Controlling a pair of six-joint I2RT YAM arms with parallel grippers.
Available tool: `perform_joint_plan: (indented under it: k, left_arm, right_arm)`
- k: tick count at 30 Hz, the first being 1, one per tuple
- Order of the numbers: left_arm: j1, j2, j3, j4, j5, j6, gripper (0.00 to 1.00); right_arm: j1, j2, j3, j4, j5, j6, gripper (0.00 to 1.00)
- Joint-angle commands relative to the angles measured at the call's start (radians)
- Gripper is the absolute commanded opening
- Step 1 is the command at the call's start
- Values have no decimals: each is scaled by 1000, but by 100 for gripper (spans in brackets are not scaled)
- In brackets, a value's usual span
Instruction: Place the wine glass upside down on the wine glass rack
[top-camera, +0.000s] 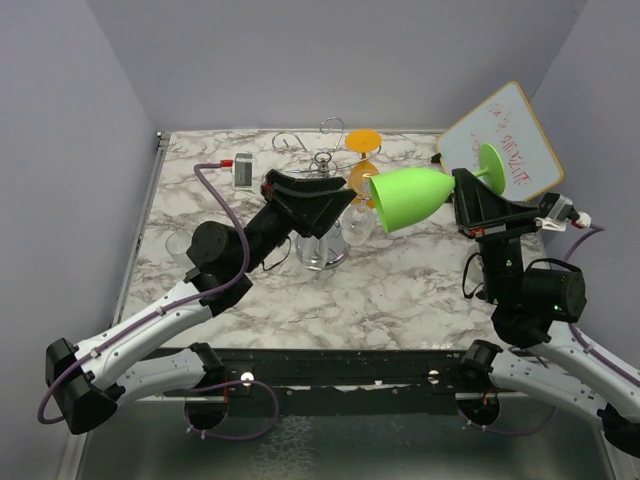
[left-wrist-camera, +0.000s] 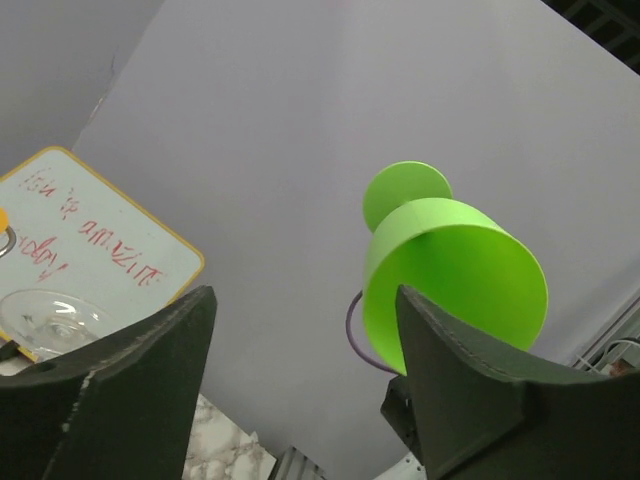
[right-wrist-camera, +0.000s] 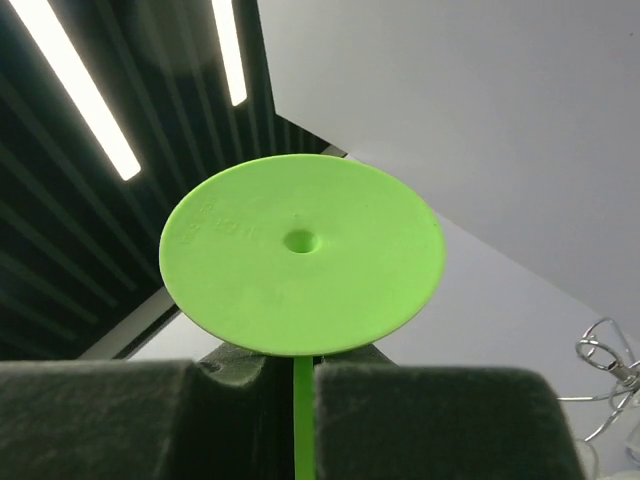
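– Above the tabletop (top-camera: 400, 290), right of centre: what do you hold?

– My right end effector (right-wrist-camera: 303, 380) is clamped on the stem of the wine glass (top-camera: 410, 197), close to the bowl. The glass lies on its side in the air, bowl mouth pointing left toward the wine glass rack (top-camera: 322, 158) at the far middle. It is not yet on the rack.

– And the left?

– My left end effector (left-wrist-camera: 305, 300) has its fingers apart with nothing between them. It hovers by the rack, beside a clear glass (top-camera: 357, 225), and the green bowl's mouth faces it.

– Step in hand?

– My judgement: turn the glass right over and carry it to a free scroll arm. Notes:
1. Pull the left arm back first, because it sits between the bowl and the post.
2. Roll the wrist until the foot is uppermost before closing in.
3. Enter from the open end of a slot, so the stem slides between the wires and the foot rests on top.
4. The grip is near the bowl, so the stem by the foot is left for the wire. Approach slowly.
5. An orange disc (top-camera: 363, 138) sits at the rack's right, likely another glass's foot. Choose a different arm.

– Which arms are free?

– I cannot tell. The wires are too thin to read from above.
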Motion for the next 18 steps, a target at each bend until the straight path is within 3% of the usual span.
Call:
perform_joint_plan:
  k: [1,7,12,18]
  left_arm:
    - [-6,-48,14,-59,45,11,79]
    - [-6,-45,221,-393,140,44,94]
    - [-6,17,416,-677,232,36,98]
    - [-6,113,499,-698,423,-84,99]
  right_arm:
    - [4,-87,65,-192,-43,-198,1]
    - [4,-176,224,-651,-171,-521,1]
    - [4,-187,296,-973,-331,-812,1]
    - [4,-130,338,-1142,-495,-1080,1]
